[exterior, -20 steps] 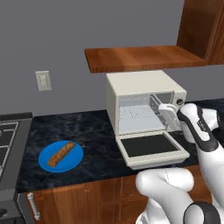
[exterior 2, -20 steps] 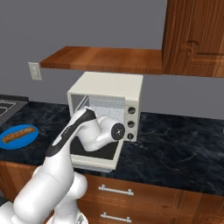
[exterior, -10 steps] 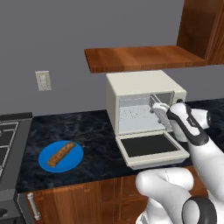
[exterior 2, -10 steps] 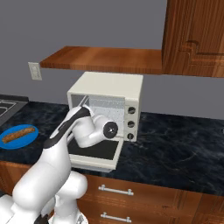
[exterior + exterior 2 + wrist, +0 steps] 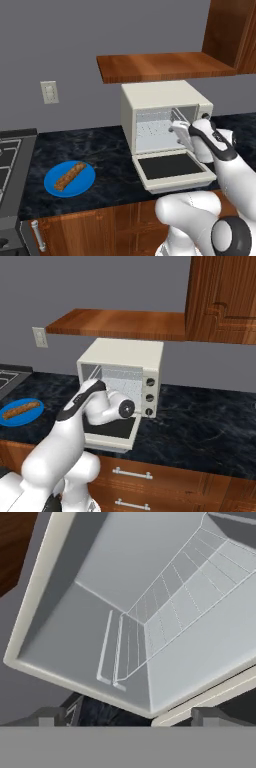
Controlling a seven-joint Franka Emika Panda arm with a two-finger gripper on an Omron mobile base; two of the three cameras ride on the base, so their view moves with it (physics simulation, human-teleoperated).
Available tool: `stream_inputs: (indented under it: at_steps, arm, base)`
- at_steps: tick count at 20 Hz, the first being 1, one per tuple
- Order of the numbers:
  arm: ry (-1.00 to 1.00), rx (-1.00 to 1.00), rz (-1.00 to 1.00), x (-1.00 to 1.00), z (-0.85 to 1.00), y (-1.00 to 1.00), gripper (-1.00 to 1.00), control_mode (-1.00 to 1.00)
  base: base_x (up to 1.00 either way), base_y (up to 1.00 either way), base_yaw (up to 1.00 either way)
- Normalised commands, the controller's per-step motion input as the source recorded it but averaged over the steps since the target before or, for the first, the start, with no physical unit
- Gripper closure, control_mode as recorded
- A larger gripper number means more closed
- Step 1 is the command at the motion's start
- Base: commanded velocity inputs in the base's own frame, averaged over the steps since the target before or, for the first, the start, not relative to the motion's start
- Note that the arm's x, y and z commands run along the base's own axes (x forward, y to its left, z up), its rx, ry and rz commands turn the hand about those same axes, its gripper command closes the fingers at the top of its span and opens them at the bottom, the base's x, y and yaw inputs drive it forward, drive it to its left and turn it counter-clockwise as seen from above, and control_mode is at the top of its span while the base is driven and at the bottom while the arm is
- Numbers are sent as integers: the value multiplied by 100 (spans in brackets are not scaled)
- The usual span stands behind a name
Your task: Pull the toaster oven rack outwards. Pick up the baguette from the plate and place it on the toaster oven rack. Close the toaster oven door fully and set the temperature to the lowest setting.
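The gripper [image 5: 127, 717] is right at the mouth of the toaster oven [image 5: 150, 102], its jaws spread wide with nothing between them; the two dark fingertips [image 5: 50, 716] poke up on either side of the cavity's lower front edge. Just beyond them, inside, sits the toaster oven rack [image 5: 165, 612], a pale wire grid running back along the cavity, apart from the fingers and not gripped. Whether the rack has slid out at all is hard to judge from here; its far end is cut off at the frame's edge.

Below the hand, the toaster oven door [image 5: 172, 169] lies folded down flat on the dark counter [image 5: 105, 150], glass pane facing up. From the right-hand side the arm covers much of the door and the opening, so the rack is barely readable there, though the three knobs [image 5: 149, 397] show.

Well off to the left, the baguette [image 5: 69, 176] lies across the blue plate [image 5: 86, 182], near the stove's edge [image 5: 10, 165].
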Motion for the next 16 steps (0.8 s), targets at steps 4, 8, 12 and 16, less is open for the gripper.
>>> stream_inputs:
  at_steps: [4,8,12,16]
  arm:
    - [0,0,0,35,-14,0,-100,-100]
    - [0,0,0,40,-16,0,-100,-100]
    - [-1,0,0,34,-26,0,-100,-100]
    - [-3,0,0,32,-15,0,-100,-100]
  base:
    - [0,0,0]
    - [0,0,0]
    - [0,0,0]
    - [0,0,0]
